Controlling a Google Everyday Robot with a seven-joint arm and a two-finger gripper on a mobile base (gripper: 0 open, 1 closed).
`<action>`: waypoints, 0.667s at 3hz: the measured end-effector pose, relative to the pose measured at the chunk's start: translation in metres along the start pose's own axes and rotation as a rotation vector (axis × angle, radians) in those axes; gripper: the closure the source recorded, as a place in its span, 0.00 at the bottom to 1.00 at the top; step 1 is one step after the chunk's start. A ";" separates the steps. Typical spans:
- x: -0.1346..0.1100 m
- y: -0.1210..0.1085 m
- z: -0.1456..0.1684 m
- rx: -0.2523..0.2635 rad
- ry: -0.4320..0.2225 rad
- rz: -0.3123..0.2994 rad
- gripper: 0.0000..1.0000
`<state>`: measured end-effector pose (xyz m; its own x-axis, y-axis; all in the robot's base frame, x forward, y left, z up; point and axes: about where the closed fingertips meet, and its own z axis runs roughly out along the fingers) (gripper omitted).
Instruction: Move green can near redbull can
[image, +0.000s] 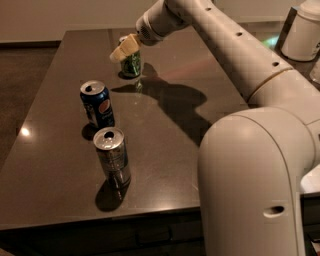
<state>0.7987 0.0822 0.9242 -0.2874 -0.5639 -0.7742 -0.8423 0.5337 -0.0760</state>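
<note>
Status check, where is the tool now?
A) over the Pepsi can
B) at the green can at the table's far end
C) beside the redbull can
B: the tool is at the top of the green can, far from the Pepsi can and redbull can.
</note>
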 end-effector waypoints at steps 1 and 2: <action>0.000 0.001 0.009 -0.007 0.010 0.001 0.16; -0.001 0.001 0.012 -0.012 0.009 0.000 0.40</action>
<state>0.8037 0.0907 0.9175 -0.2918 -0.5693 -0.7686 -0.8476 0.5263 -0.0680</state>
